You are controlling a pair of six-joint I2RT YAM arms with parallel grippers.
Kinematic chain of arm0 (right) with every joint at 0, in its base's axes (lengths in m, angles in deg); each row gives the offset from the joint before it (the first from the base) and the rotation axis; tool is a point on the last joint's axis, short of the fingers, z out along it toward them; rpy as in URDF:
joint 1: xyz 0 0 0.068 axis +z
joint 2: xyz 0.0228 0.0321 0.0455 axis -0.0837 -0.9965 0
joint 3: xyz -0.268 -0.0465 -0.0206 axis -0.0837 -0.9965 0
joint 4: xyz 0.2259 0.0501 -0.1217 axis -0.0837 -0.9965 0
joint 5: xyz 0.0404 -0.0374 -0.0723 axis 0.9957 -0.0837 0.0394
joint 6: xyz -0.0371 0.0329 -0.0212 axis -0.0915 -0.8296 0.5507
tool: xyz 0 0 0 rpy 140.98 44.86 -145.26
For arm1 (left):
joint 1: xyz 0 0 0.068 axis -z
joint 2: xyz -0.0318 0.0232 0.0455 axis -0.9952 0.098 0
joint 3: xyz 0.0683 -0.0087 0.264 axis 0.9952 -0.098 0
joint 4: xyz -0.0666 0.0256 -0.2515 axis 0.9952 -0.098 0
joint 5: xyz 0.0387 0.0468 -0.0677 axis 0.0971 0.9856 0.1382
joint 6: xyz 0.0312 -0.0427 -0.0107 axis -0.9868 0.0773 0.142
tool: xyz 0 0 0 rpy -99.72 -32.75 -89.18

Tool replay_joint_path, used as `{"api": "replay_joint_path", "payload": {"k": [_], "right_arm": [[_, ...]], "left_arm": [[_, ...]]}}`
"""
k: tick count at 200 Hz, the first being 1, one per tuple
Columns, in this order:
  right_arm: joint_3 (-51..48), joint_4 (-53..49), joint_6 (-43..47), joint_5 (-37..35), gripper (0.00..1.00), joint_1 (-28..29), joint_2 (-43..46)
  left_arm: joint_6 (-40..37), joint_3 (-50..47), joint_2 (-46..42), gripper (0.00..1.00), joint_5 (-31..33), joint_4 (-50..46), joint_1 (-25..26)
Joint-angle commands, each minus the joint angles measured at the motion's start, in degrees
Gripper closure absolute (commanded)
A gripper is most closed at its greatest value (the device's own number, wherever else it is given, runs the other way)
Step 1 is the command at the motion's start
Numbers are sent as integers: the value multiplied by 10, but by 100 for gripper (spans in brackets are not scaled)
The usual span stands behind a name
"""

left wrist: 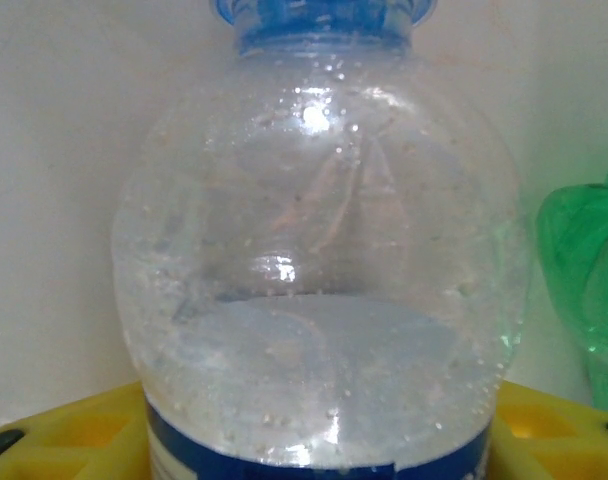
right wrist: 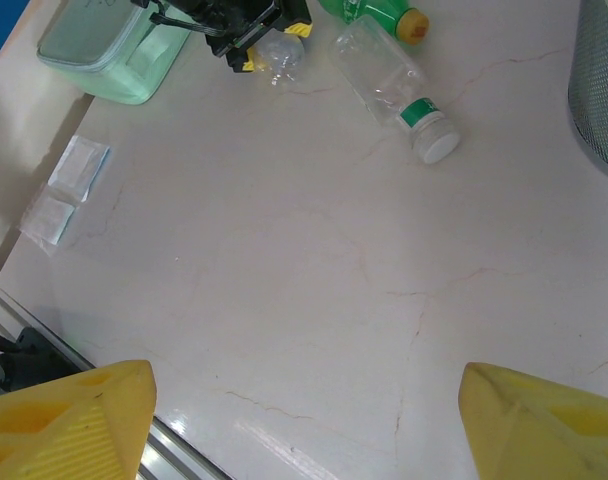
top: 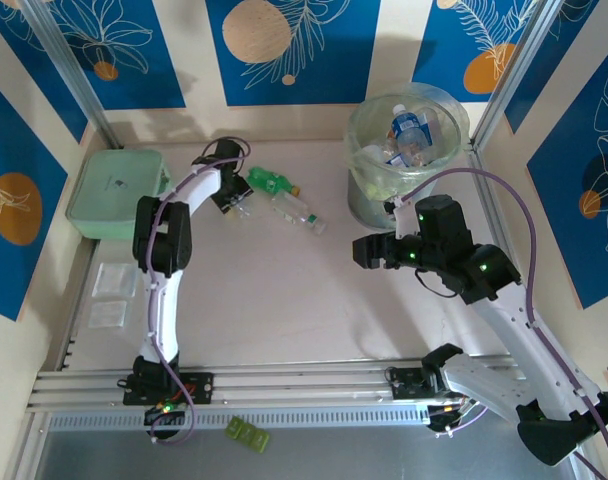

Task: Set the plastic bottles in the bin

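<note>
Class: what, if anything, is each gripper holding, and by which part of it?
Right gripper: open, nothing held. Left gripper: its fingers flank the clear blue-capped bottle at its blue label band, but a firm grip cannot be told.

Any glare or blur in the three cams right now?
Left wrist: clear blue-capped plastic bottle close up, bright specular spots on its wall, green plastic bottle at the edge soft. Right wrist: pale glossy table sharp, faint sheen near the bottom. Top external: even light, only faint shadows.
</note>
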Motion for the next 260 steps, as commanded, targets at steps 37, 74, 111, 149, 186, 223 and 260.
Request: {"api": "replay_joint_path", "payload": {"k": [37, 74, 111, 149, 186, 223, 260], "right_arm": [[6, 11, -13, 31, 20, 14, 15], [5, 28, -42, 16, 18, 31, 44], [26, 38, -62, 40, 19, 32, 55], [45, 65, -84, 83, 18, 17, 68], [38, 175, -147, 206, 14, -24, 77], [26, 263, -162, 222, 9, -25, 63], [37, 328, -186, 290, 3, -22, 11]], "left_arm": [[-4, -147, -188, 50, -1, 32, 0], [-54, -236, -339, 52, -63, 93, 39], [-173, -303, -491, 54, -154, 192, 121], [-239, -349, -581, 53, -317, 277, 183], [-265, -393, -622, 53, -449, 357, 220], [-260, -403, -625, 54, -503, 397, 250], [-236, -406, -622, 56, -519, 440, 282]]}}
